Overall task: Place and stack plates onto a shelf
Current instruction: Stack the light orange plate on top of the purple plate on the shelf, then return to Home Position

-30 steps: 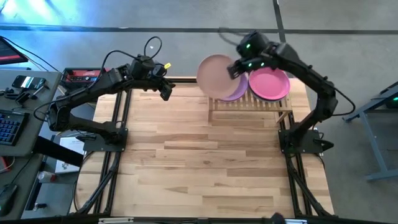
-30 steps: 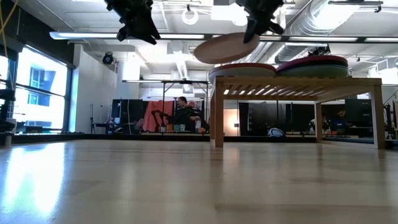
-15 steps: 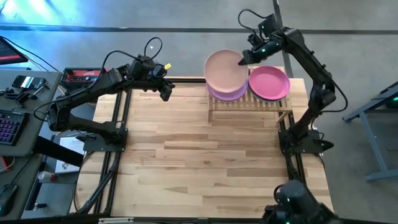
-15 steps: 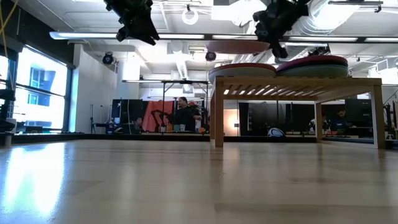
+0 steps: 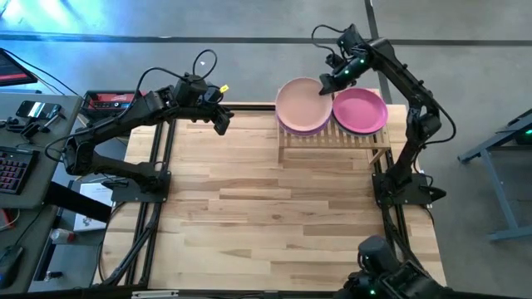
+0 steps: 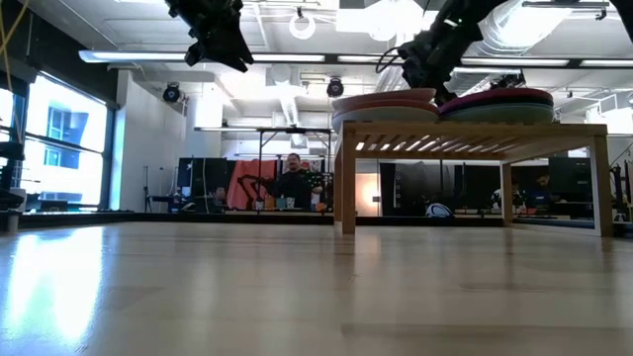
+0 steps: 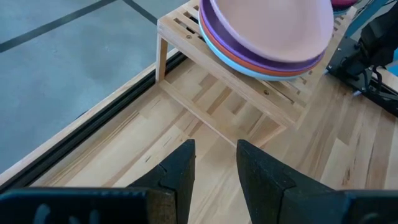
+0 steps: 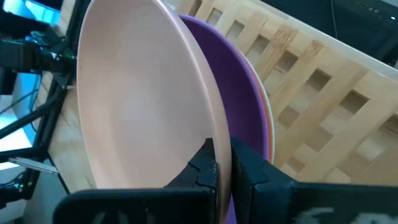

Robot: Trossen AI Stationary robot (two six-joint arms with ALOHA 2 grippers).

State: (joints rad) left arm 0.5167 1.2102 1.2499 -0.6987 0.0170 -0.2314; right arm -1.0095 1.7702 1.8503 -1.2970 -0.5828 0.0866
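Bamboo shelf (image 5: 332, 137) | right gripper (image 5: 326, 82) reaches over it, pinching peach plate (image 5: 303, 103) rim | left gripper (image 5: 221, 122) raised, agape, empty

Keyboard (image 5: 10, 170) on side desk (people (image 6: 293, 180) beyond)
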